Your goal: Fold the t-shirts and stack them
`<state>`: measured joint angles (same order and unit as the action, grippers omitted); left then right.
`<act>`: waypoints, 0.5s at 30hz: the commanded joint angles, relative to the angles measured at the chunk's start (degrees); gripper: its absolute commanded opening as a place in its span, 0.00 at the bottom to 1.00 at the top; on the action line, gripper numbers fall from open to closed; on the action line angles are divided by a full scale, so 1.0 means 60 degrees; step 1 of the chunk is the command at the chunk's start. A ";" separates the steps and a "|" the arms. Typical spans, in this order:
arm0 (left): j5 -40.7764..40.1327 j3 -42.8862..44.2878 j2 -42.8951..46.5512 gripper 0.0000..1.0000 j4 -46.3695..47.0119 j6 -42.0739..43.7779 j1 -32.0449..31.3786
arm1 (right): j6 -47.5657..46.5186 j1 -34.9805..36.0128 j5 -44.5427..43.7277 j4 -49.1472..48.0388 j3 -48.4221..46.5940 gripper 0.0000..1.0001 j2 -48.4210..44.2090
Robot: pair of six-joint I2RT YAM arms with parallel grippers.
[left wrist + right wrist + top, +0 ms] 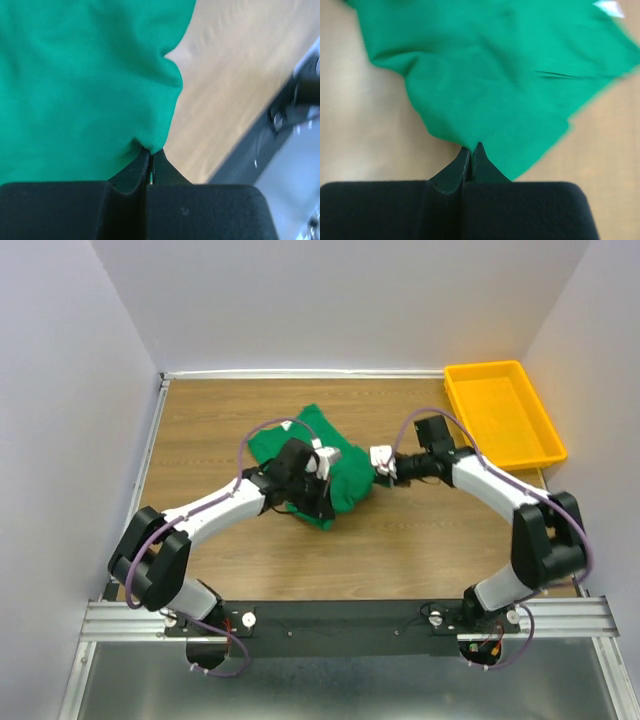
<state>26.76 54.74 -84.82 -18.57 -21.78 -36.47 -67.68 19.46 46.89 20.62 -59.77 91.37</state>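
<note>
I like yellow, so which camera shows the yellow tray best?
The top view: the whole yellow tray sits at the table's far right corner. Both wrist views miss it, showing mostly the green t-shirt.

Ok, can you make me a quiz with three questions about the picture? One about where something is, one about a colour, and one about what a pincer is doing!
1. Where is the tray?
A. near left corner
B. in the middle
C. far right corner

2. What colour is the shirt?
A. red
B. green
C. blue

3. What is the left pincer doing?
A. shut on the shirt
B. wide open
C. holding the tray

Answers: 1 C, the top view shows it by the back wall on the right. 2 B, it is green in every view. 3 A, its tips are together with the cloth's edge pinched between them.
</note>
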 commanded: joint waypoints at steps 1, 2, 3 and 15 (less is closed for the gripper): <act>-0.0870 -0.0670 0.0702 0.00 -0.0143 -0.0997 -0.1185 | -0.0819 0.0096 -0.0344 0.1030 0.1989 0.01 -0.1720; -0.1075 -0.0932 0.0863 0.00 -0.0114 -0.1347 -0.1753 | -0.0863 0.0096 -0.0504 0.1306 0.2312 0.01 -0.2085; -0.1178 -0.1065 0.0937 0.00 -0.0070 -0.1510 -0.2034 | -0.1009 0.0096 -0.0550 0.1469 0.2924 0.01 -0.2756; -0.1516 -0.2590 0.1830 0.00 0.0326 -0.3415 -0.4644 | -0.1698 0.0125 0.0006 0.5234 0.4761 0.00 -0.6980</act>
<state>19.94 40.80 -77.12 -17.85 -37.98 -63.05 -75.46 19.92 45.43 43.53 -33.19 53.47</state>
